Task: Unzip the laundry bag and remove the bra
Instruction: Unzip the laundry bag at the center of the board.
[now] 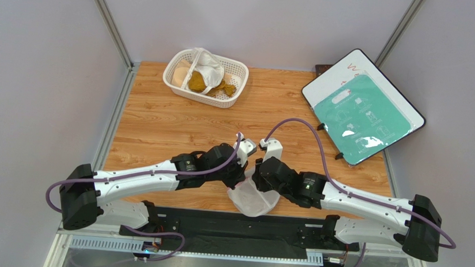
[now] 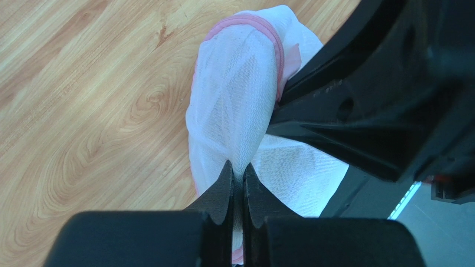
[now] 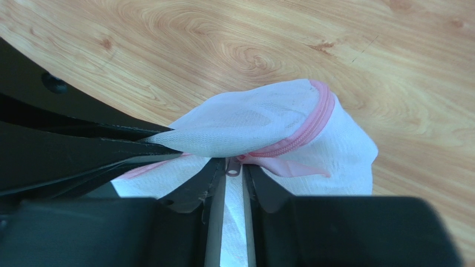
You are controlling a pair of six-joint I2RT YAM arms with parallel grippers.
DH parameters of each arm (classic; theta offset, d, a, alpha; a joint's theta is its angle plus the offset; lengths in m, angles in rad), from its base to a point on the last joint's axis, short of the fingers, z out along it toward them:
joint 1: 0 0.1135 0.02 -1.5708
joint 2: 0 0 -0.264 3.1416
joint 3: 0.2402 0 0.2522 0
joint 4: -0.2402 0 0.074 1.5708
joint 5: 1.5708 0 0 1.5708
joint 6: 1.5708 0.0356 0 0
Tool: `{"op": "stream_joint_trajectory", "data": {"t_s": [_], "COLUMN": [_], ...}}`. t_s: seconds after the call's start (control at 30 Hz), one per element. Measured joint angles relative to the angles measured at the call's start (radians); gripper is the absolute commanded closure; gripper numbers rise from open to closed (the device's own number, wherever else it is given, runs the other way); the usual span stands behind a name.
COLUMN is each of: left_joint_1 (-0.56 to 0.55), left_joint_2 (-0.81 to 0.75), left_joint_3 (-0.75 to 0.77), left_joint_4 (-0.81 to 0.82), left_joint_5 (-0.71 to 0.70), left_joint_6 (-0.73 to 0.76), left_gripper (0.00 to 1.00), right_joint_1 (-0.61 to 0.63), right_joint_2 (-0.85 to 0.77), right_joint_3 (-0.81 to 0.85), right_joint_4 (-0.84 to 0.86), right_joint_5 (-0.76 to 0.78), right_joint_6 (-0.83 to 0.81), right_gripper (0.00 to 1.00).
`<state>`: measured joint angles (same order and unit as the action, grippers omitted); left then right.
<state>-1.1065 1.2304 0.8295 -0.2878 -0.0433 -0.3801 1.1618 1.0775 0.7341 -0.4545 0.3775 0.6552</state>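
The laundry bag [image 1: 254,203], white mesh with pink zipper trim [image 3: 313,123], lies at the table's near edge between both arms. My left gripper [image 2: 237,167] is shut on a pinch of the bag's white mesh [image 2: 237,94]; in the top view it [image 1: 239,175] sits at the bag's left side. My right gripper [image 3: 233,167] is closing on the pink zipper pull [image 3: 232,164] at the bag's seam [image 3: 251,119]; in the top view it [image 1: 258,178] meets the bag from the right. The bra is hidden; no mauve fabric shows.
A white lattice basket [image 1: 238,66] at the back left holds a mustard-brown cloth [image 1: 197,81] and a white cloth [image 1: 213,68]. A white board with a green sheet [image 1: 363,112] leans at the back right. Bare wood table [image 1: 161,123] lies between.
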Motion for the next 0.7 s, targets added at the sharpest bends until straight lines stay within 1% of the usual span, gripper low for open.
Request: {"op": "stream_joint_trajectory", "data": {"t_s": [0.03,0.33,0.5,0.7], "left_joint_1": [0.000,0.000,-0.005,-0.011], "left_joint_2": [0.000,-0.003,-0.021,-0.055], "left_joint_3": [0.000,-0.006,-0.019,-0.038], "left_joint_4": [0.000,0.001,0.001,0.018], "left_joint_5": [0.000,-0.029,-0.069,-0.089], "left_joint_6": [0.000,0.002,0.006,0.015], "left_gripper": [1.00,1.00,1.00,1.00], "right_joint_1": [0.000,0.000,-0.003,-0.039], "right_joint_2": [0.003,-0.006,-0.053,-0.130], "right_joint_3": [0.000,0.012,0.012,-0.009], "right_joint_4": [-0.001,-0.028,-0.055,-0.064], "right_joint_5": [0.002,0.010,-0.001,-0.024], "right_joint_6": [0.001,0.004,0.011,0.022], "right_gripper": [0.98,0.99,1.00,1.00]}}
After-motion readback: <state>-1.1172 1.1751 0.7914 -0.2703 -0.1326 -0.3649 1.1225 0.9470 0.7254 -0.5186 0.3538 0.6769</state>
